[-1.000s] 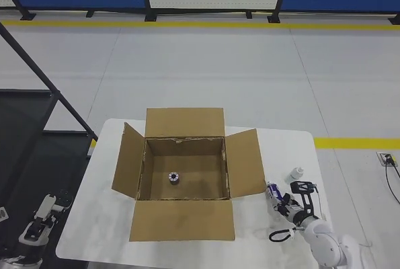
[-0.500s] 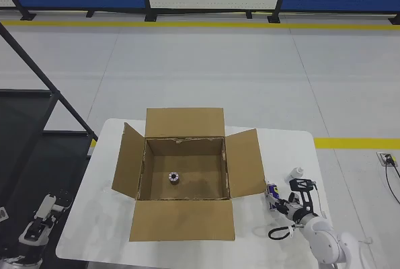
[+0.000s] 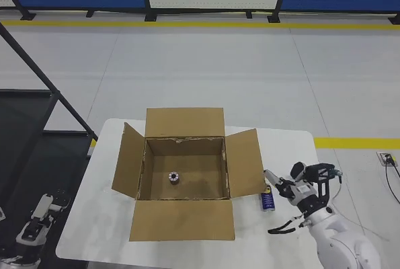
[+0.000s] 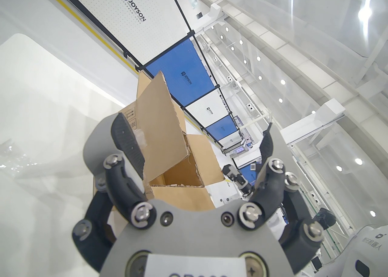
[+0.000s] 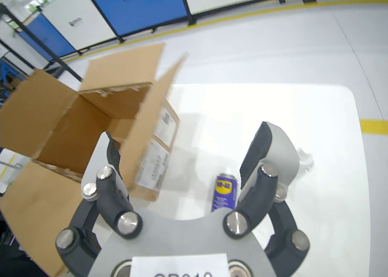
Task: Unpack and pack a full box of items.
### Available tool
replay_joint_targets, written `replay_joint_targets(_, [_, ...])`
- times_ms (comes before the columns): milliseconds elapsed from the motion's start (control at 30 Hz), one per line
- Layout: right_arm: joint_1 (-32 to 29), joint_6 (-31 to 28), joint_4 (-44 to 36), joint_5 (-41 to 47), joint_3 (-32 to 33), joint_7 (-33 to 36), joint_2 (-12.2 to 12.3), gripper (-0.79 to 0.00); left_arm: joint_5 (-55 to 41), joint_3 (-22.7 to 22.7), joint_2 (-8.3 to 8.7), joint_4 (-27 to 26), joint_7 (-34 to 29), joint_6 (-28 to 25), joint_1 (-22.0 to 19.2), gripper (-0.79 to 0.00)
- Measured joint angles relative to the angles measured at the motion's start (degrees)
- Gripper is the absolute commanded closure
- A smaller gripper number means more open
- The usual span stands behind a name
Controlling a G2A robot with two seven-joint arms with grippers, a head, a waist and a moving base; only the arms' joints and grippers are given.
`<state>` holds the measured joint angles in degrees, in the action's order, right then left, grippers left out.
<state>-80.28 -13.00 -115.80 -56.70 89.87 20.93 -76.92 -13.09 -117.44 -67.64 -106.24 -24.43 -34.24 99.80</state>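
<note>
The spray can (image 3: 268, 199) is a slim blue cylinder with a yellow patch on its label and a rounded top end; it sits on the white counter (image 3: 287, 144), just beside the right flap of the cardboard box (image 3: 183, 220), near that box's front right corner. In the top view its long axis runs from the near edge of the counter toward the far edge, rounded end farthest away; it looks to be lying flat, though it may be standing, since the angle leaves this unsure. The right tool (image 5: 187, 135) hangs above the counter just right of the can, fingers spread wide and gripping nothing; the can is clear of both pads. The box stands open, all four flaps folded outward; a small round dark-and-silver thing (image 3: 173, 177) rests on its floor. The left tool (image 4: 194, 126) sits off the counter's near left corner, jaws apart and empty.
</note>
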Motion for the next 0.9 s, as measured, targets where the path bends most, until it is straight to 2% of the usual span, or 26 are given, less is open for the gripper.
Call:
replay_joint_targets(133, [4.0,-2.7,-4.3,-2.2,-7.3,3.9,-0.1,-0.785,-2.0,-1.3,-0.01,1.4,0.4,-0.5,0.3,-0.785])
replay_joint_targets(200, [8.9,-3.2,-2.8,-2.5,-12.7,8.7,-0.4,-0.785,-3.3,-2.0,0.00,2.3,0.3,-0.9,0.5,-0.785])
replay_joint_targets(300, [19.2,-0.4,3.8,-3.5,-21.2,16.0,-1.5,-0.785,-5.3,-3.0,0.01,3.8,-0.2,-1.6,0.9,-0.785])
replay_joint_targets(467, [38.6,3.8,23.3,1.4,-36.0,24.5,-5.2,-0.785,-8.5,-4.2,-0.08,5.9,-0.7,-3.0,1.8,-0.785])
replay_joint_targets(567, [48.0,5.2,36.3,5.0,-43.8,26.4,-8.2,-0.785,-10.2,-4.9,-0.13,6.7,-1.1,-3.6,2.4,-0.785])
replay_joint_targets(700, [56.7,6.8,52.1,8.7,-52.2,25.8,-12.8,-0.785,-11.8,-6.0,-0.19,7.5,-1.3,-4.1,2.9,-0.785])
replay_joint_targets(900, [63.2,6.7,71.4,13.1,-59.6,21.7,-19.5,-0.785,-12.5,-6.6,-0.21,7.7,-1.7,-4.0,3.0,-0.785])
